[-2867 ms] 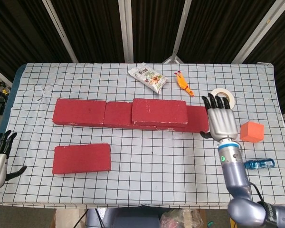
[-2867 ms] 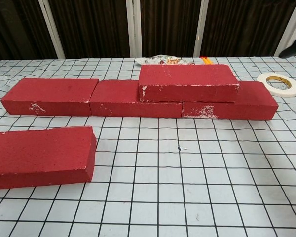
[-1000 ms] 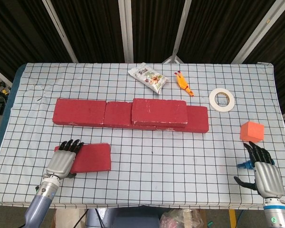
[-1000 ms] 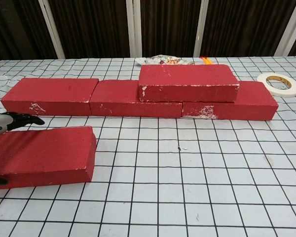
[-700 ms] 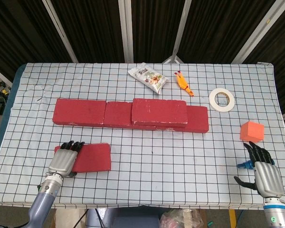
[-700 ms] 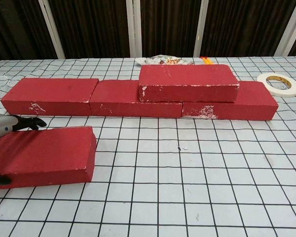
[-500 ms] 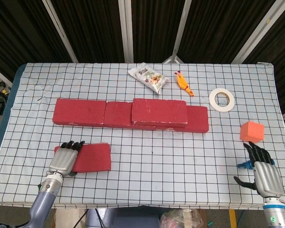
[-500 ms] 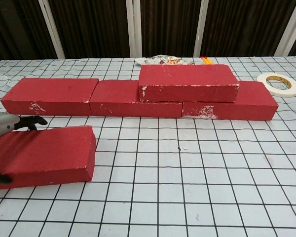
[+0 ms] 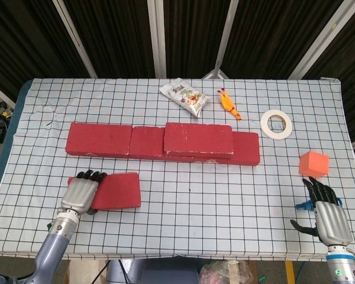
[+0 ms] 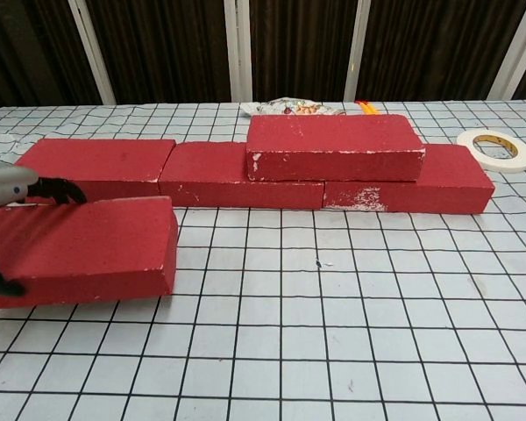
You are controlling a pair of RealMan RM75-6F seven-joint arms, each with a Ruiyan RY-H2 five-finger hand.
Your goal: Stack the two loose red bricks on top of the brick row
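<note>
Gridded cloth; left hand (image 9: 80,193) grips rough rectangular loose brick (image 9: 115,190); right hand (image 9: 330,218) spread.

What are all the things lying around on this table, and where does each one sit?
brick row: three red bricks end to end across the table's middle.
stacked brick: one, red, on top of the row, right of centre.
loose brick: one, red, near left, in front of the row.
snack packet: one, white, far side, centre.
rubber chicken: one, yellow-orange, right of the packet.
tape roll: one, white, far right.
cube: one, orange, right edge.
blue object: one, near right, mostly hidden behind the hand.
table cloth: one, white with black grid.
left hand: grips the loose brick's left end.
right hand: near right edge, fingers apart, holds nothing.
</note>
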